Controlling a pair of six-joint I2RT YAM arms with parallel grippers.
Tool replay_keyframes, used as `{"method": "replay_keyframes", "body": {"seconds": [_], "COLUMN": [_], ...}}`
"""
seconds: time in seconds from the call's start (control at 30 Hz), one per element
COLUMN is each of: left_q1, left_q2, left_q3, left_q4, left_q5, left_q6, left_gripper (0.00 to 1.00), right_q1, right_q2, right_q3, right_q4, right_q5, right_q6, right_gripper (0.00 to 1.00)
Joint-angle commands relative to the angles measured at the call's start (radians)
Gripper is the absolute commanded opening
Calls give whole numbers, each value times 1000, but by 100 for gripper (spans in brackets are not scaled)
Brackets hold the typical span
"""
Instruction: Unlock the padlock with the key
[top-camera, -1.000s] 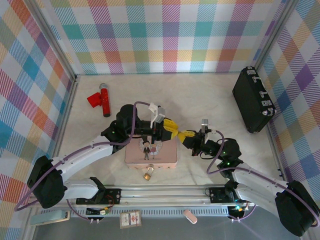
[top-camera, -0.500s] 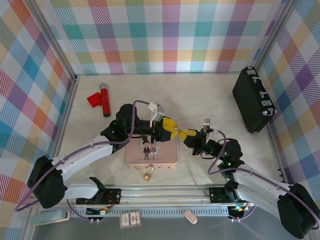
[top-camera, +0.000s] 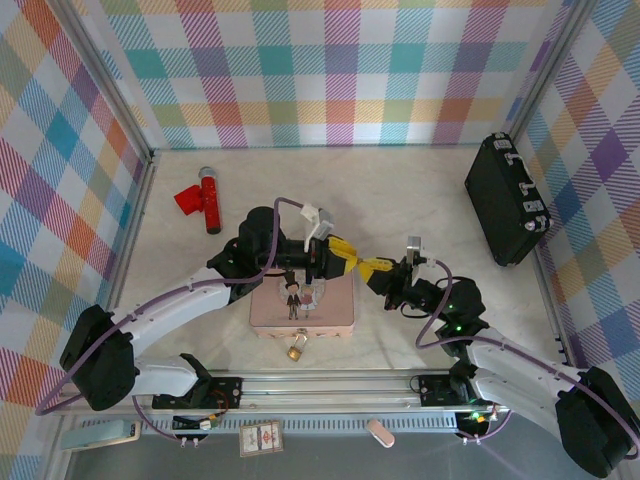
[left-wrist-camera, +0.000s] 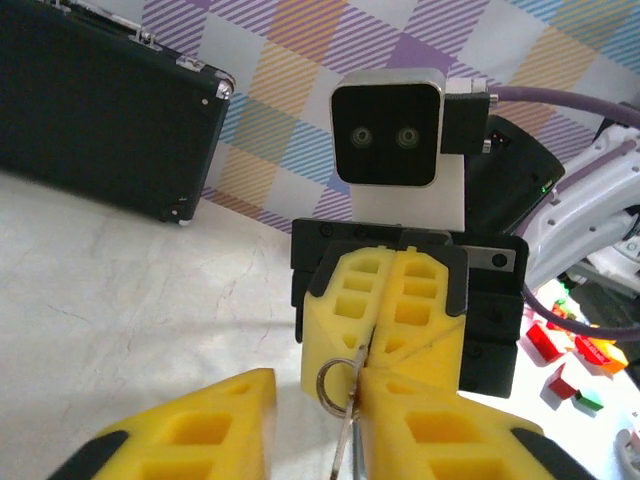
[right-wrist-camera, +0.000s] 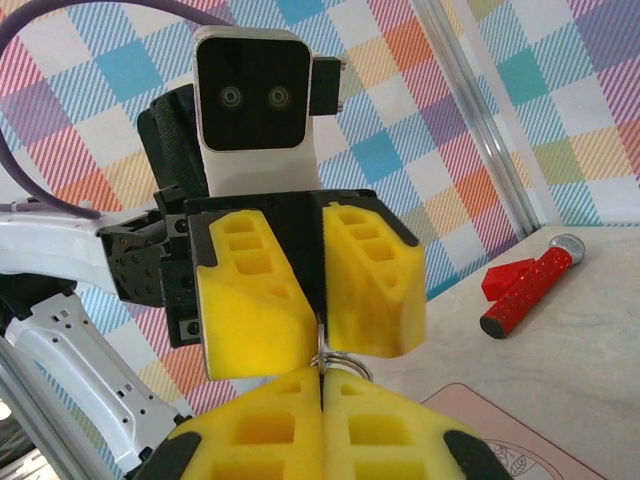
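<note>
The right tool, fully closed, is pinching the key by its ringed head, its stiff, light, slippery-looking blade poking between the slightly parted fingers of the left tool for a flat grip, the padlock lying below both tools.

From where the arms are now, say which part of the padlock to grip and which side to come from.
Grip the padlock by its brass body, from above, pinching its two sides. It lies on the table at the near edge of the pink box, shackle end toward the box, so that side looks blocked; the body is free.
</note>
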Motion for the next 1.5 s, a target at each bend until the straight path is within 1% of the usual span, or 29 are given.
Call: {"method": "replay_keyframes", "body": {"seconds": [0.0, 0.17, 0.27, 0.33, 0.37, 0.4, 0.47, 0.53, 0.63, 0.67, 0.73, 0.87, 1.03, 1.13, 1.27, 1.47], "left_q1": [15, 15, 15, 15, 15, 15, 15, 16, 8, 4, -10, -34, -84, -99, -106, -106], "left_q2": [-5, -18, -22, -26, -30, -33, -42, -46, -27, -12, 12, 44, 89, 104, 110, 108], "left_q3": [23, 21, 26, 35, 44, 54, 96, 152, 260, 303, 365, 411, 477, 490, 489, 485], "left_q4": [45, 44, 25, -3, -30, -61, -183, -335, -602, -717, -861, -968, -1082, -1094, -1097, -1095], "left_q5": [26, 37, 34, 28, 21, 13, -19, -65, -155, -189, -219, -185, -189, -167, -167, -177], "left_q6": [-8, -6, 5, 23, 39, 57, 128, 215, 368, 426, 517, 607, 690, 701, 708, 710], "left_gripper": [21, 7, 1, 0, 0, 0, 0, 0, 0, 0, 0, 0, 0, 0, 0, 0], "right_q1": [6, 7, 6, 7, 6, 6, 6, 6, 6, 4, 2, -1, -1, -2, -1, -2], "right_q2": [-1, 1, -3, -3, -3, -5, -18, -45, -107, -127, -154, -167, -105, -30, 48, 52], "right_q3": [22, 7, 5, 4, 4, 6, 10, 20, 16, 9, -5, 1, 14, 15, 21, 32], "right_q4": [11, 3, -11, -17, -23, -31, -75, -158, -273, -294, -308, -302, -255, -171, -87, -114], "right_q5": [25, 55, 64, 62, 59, 56, 39, 25, 43, 62, 83, 47, -45, -110, -169, -197], "right_q6": [-20, -21, -25, -29, -32, -37, -66, -126, -212, -229, -246, -244, -229, -197, -165, -178], "right_gripper": [0, 0, 0, 0, 4, 12, 27, 38, 43, 45, 47, 46, 40, 37, 33, 32]}}
